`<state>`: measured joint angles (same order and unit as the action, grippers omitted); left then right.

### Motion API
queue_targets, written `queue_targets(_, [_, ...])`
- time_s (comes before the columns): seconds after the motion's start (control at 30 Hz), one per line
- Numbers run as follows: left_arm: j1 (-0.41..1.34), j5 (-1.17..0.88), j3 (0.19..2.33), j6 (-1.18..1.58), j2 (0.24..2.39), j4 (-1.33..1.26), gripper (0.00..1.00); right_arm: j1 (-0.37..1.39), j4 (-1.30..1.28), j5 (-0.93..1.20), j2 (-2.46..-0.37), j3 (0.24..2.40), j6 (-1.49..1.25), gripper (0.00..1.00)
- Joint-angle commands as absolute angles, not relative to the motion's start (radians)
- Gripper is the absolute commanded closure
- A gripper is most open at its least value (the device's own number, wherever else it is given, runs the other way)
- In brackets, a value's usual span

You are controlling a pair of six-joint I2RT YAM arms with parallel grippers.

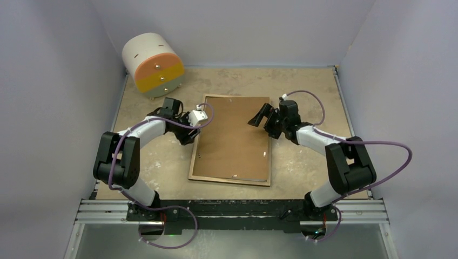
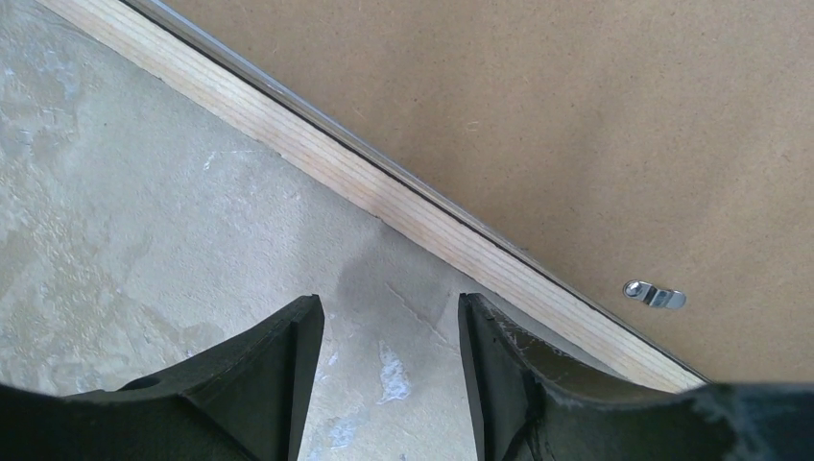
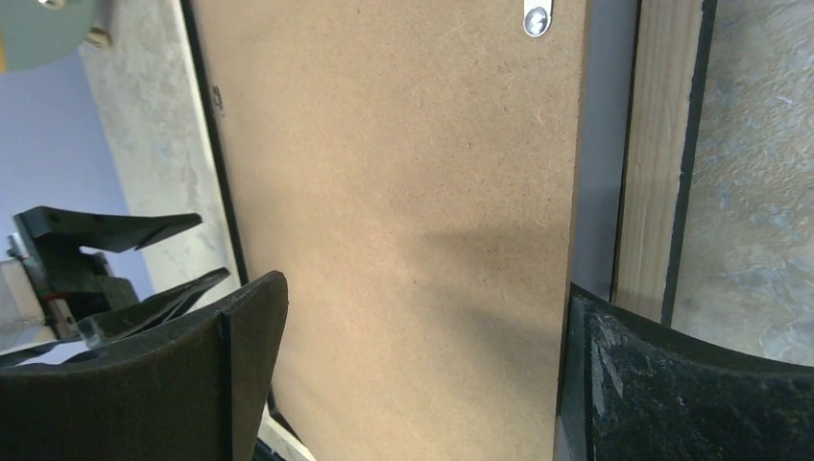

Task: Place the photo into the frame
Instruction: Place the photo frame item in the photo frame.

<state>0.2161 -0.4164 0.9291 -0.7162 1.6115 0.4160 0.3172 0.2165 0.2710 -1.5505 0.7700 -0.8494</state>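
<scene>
Closest to me, along the bottom of the overhead view, a metal rail (image 1: 232, 211) carries both arm bases. Just beyond it the frame (image 1: 229, 180) lies back-up in the centre of the table (image 1: 313, 91), with the brown hardboard backing panel (image 1: 232, 140) resting inside its light-wood rim. The photo is nowhere to be seen. It may lie under the panel, but I cannot tell.

The left gripper (image 2: 389, 312) hangs low over bare tabletop just beside the frame's left rim, fingers apart with nothing between them. The right gripper (image 3: 422, 288) hovers above the upper right part of the panel, jaws spread wide and empty.

In the right wrist view a grey strip shows between the panel's right edge and the rim, so the panel seems to sit off to one side. Pressing it down like this could jam it on the rim or crease whatever lies beneath. A small metal clip (image 2: 655, 294) rests on the panel, and a finger could snag on it. A sideways nudge from the left fingers might slide the whole frame.

The tabletop is mottled beige and looks scuffed. At the far upper left stands a round white drawer unit (image 1: 154, 65) with orange, yellow and green fronts. Plain pale lilac walls (image 1: 232, 27) close in on three sides.
</scene>
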Motion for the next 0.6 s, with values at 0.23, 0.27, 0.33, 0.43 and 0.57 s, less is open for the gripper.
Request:
queue_targets(0.23, [0.204,-0.408,0.978,-0.704,1.598,0.444,0.41,0.406,-0.114,0.011,-1.546,1.010,-0.692,0.01])
queue_targets(0.27, [0.203,-0.404,0.982,-0.705,1.598,0.448,0.40,0.407,-0.132,0.004,-1.550,1.025,-0.682,0.01])
queue_targets(0.33, [0.200,-0.392,0.988,-0.707,1.597,0.457,0.39,0.408,-0.161,0.002,-1.555,1.052,-0.658,0.01])
queue_targets(0.43, [0.191,-0.380,0.992,-0.715,1.591,0.463,0.36,0.408,-0.222,-0.022,-1.573,1.097,-0.627,0.01])
queue_targets(0.57, [0.184,-0.374,0.993,-0.719,1.580,0.466,0.32,0.408,-0.299,-0.020,-1.586,1.153,-0.607,0.01])
